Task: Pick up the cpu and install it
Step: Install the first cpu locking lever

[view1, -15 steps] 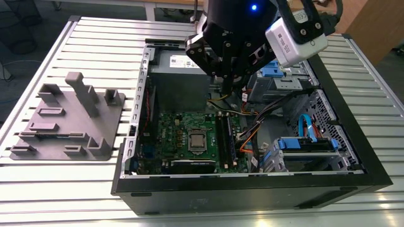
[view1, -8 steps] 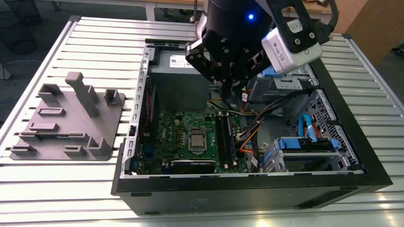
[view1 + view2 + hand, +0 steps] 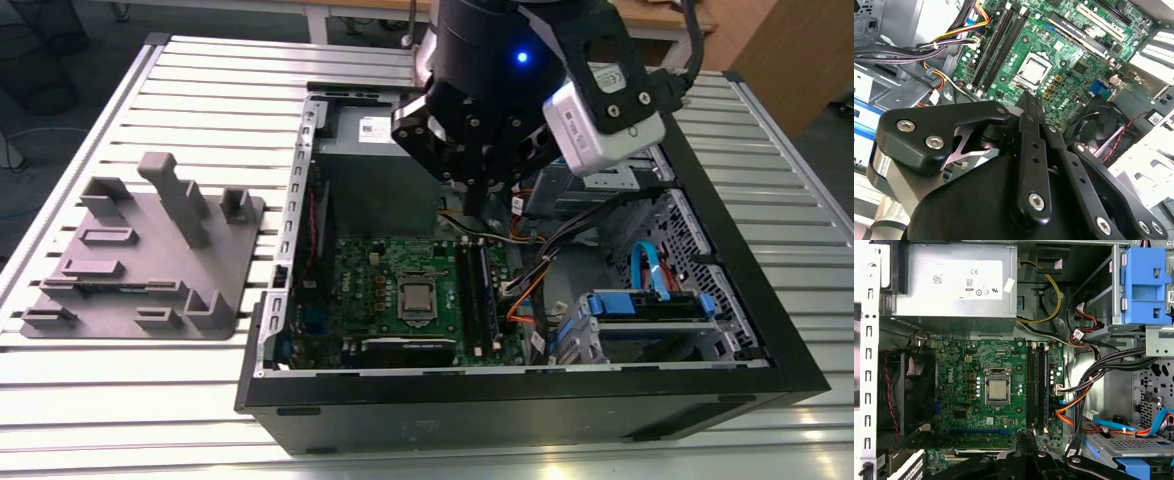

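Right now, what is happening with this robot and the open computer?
A single robot arm hangs its black pincer above the open black computer case lying on the slatted metal table. The small square silvery-grey cpu sits in the socket on the green motherboard, so it appears already placed. The pincer holds nothing visible and is above the board, not touching the chip. A grey plastic fixture tray rests on the table at the exterior view's left.

The arm (image 3: 507,50) is a glossy black cylinder with a blue light on its side. A silver-grey camera box (image 3: 603,112) is bolted beside it. The matte black gripper (image 3: 1030,105) linkages carry silver hex screws (image 3: 1036,201).
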Tool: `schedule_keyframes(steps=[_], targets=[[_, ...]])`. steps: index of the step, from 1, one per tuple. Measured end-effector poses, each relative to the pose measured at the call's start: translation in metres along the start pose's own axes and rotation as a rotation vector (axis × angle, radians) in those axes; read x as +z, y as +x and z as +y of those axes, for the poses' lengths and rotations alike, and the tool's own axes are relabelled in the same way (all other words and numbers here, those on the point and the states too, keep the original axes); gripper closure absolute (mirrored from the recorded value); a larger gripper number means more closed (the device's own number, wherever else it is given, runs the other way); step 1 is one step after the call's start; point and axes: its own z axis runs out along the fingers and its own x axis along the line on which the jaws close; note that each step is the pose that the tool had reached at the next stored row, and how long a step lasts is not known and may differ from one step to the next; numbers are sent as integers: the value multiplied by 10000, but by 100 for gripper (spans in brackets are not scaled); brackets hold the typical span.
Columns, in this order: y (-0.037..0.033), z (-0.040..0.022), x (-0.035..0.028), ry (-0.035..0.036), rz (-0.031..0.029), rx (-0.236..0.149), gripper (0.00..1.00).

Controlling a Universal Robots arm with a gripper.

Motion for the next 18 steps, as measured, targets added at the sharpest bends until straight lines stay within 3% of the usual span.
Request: schedule_keyframes(steps=[5, 12, 18], targets=[[2, -1, 50, 15, -5, 362, 89], [2, -1, 55, 16, -6, 389, 89], [7, -4, 151, 15, -6, 394, 89]])
